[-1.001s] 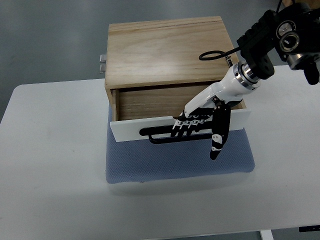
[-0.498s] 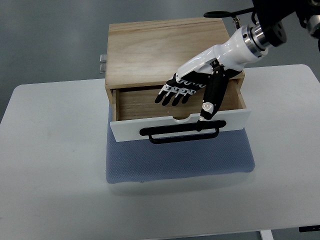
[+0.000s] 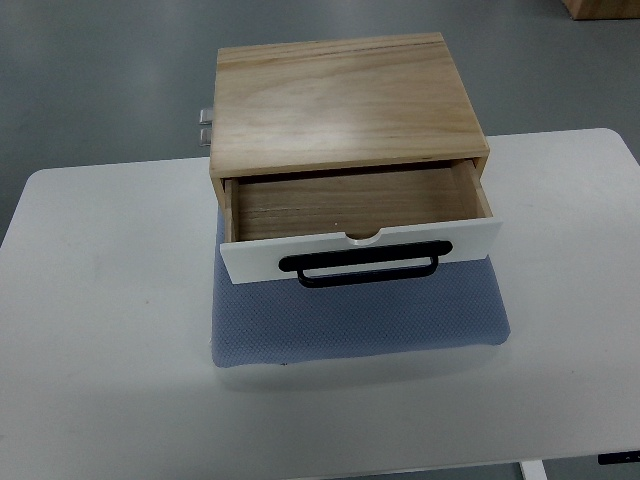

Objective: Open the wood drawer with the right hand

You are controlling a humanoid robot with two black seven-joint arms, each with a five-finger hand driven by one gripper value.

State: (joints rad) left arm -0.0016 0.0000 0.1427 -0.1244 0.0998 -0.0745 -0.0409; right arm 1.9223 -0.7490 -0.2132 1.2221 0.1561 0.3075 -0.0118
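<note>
A light wood drawer box (image 3: 345,100) stands at the back middle of the white table (image 3: 100,340). Its drawer (image 3: 355,205) is pulled out toward me and shows an empty wooden inside. The drawer has a white front panel (image 3: 250,262) with a black bar handle (image 3: 360,268). Neither of my hands is in view.
The box sits on a blue-grey mat (image 3: 355,320) that reaches forward of the drawer front. A small metal fitting (image 3: 204,123) sticks out of the box's left side. Grey floor lies beyond the table's far edge.
My right hand let go of the black handle, lifted up over the open drawer and left the view at the upper right. The drawer stayed pulled out.
</note>
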